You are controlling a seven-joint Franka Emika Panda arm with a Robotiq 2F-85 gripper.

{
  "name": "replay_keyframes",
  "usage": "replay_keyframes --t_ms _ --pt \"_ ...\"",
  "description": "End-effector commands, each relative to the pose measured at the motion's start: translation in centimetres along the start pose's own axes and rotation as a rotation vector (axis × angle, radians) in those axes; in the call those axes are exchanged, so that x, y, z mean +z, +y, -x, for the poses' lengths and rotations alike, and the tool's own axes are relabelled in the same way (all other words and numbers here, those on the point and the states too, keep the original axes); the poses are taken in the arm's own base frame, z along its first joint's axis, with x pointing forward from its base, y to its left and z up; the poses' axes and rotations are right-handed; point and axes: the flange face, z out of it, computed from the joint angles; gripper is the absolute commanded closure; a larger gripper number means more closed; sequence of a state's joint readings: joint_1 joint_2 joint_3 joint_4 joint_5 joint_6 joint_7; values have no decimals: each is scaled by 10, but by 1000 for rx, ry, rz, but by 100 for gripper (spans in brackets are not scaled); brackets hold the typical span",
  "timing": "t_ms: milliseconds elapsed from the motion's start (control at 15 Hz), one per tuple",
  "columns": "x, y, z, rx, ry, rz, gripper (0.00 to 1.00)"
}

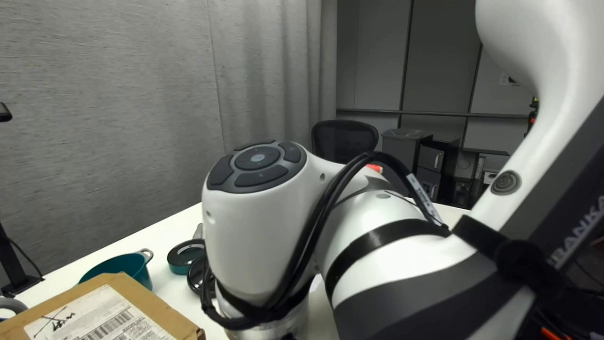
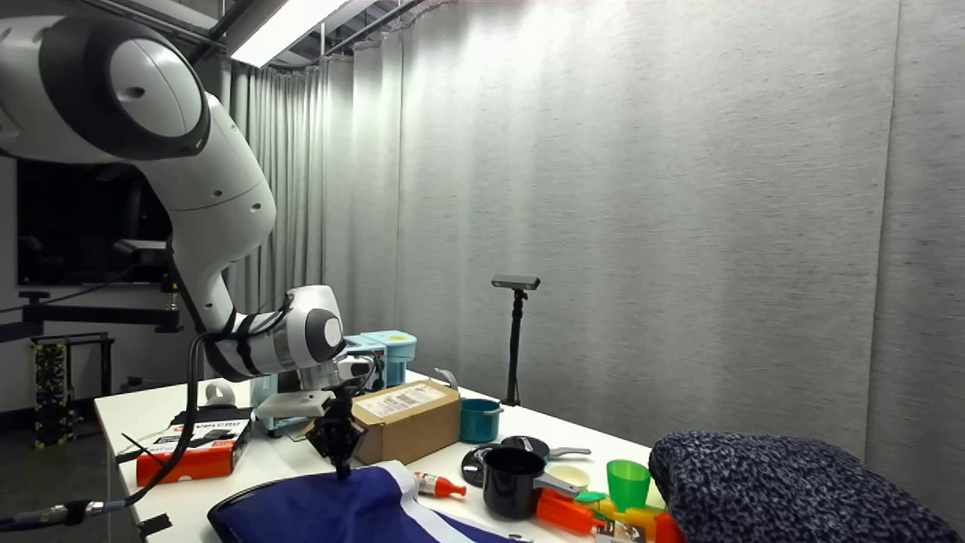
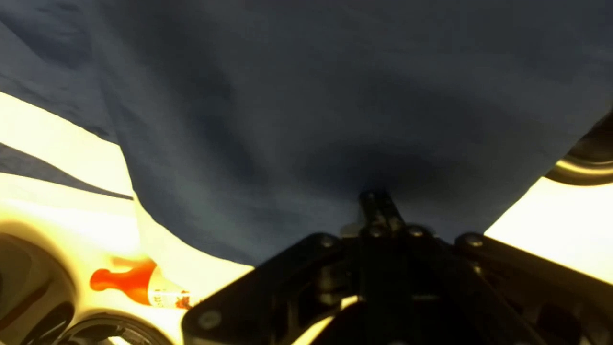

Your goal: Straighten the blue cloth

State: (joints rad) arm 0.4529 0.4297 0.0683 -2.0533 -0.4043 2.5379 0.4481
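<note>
In exterior view: white arm [image 1: 264,226] dominates foreground; teal pot [image 1: 141,275] partly hidden by cardboard box [image 1: 94,311].

In exterior view: gripper [image 2: 343,473] points down, tips at blue cloth [image 2: 301,501], which lies in folds on white table [image 2: 283,456] beside small red bottle [image 2: 445,486].

Wrist view: fingers [image 3: 376,203] pressed together over blue cloth; cannot tell whether any is pinched between.

The arm [image 1: 401,259] was glossy white with rounded joints [image 2: 157,87], dark bands [image 1: 373,243] and pale block lettering [image 1: 578,231], black cables [image 1: 323,208] looped along it, and round, pale screws [image 3: 209,318] dotted the black, angular gripper [image 3: 376,194].
</note>
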Motion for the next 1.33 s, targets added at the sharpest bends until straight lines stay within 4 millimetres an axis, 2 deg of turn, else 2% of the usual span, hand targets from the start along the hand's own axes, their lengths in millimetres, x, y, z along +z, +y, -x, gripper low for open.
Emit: replay_keyframes --t_ms 0,533,1067,1267 --pt "1 -10 1 -54 46 -3 100" --pt "4 -35 -1 -152 128 -60 100" --pt "-4 -13 -5 -116 189 -18 100" --pt "8 -10 -1 -100 135 -27 100"
